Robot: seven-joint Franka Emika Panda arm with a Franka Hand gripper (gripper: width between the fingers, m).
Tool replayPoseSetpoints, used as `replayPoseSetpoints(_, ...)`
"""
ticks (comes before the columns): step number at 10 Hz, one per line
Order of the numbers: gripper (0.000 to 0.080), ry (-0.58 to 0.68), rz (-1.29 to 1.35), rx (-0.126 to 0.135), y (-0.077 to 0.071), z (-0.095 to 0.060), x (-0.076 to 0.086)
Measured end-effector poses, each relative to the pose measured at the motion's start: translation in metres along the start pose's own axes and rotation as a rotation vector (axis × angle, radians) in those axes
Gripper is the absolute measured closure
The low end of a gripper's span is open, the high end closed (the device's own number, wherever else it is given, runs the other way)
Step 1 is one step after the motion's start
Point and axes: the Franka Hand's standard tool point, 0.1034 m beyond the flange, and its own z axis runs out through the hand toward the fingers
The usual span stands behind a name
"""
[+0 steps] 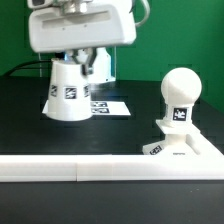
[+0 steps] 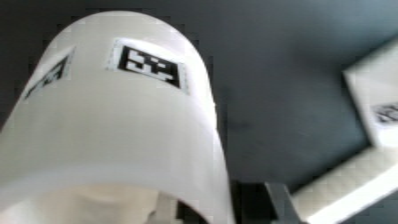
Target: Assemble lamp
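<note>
The white cone-shaped shade (image 1: 68, 92) hangs from my gripper at the exterior view's left, in front of the marker board (image 1: 112, 105). My gripper (image 1: 80, 62) is at the shade's top rim and is shut on its wall. In the wrist view the shade (image 2: 125, 130) fills most of the picture. One dark finger (image 2: 265, 202) shows just outside its wall, and the other finger shows inside the shade's opening. The ball-headed bulb (image 1: 180, 92) stands upright on the flat square base (image 1: 190, 150) at the exterior view's right, well away from the gripper.
The long white border rail (image 1: 90, 168) runs along the front, with the base right behind it. The table is black. A white flat piece with a tag (image 2: 370, 95) shows beside the shade in the wrist view.
</note>
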Motion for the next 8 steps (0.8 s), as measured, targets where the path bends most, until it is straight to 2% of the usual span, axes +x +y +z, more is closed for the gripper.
replayPoseSetpoints(2, 0.0754, -0.036, 0.123, 0.037, -0.051, -0.015, 0.009)
replayPoseSetpoints(3, 0.0754, -0.043, 0.167, 0.063, -0.079, -0.026, 0.021)
replayPoseSetpoints(4, 0.0754, -0.054, 0.185, 0.076, -0.094, -0.034, 0.030)
replayPoseSetpoints(5, 0.0754, -0.068, 0.194, 0.076, -0.092, -0.036, 0.034)
replayPoseSetpoints(8, 0.0754, -0.069, 0.191, 0.073, -0.092, -0.033, 0.032)
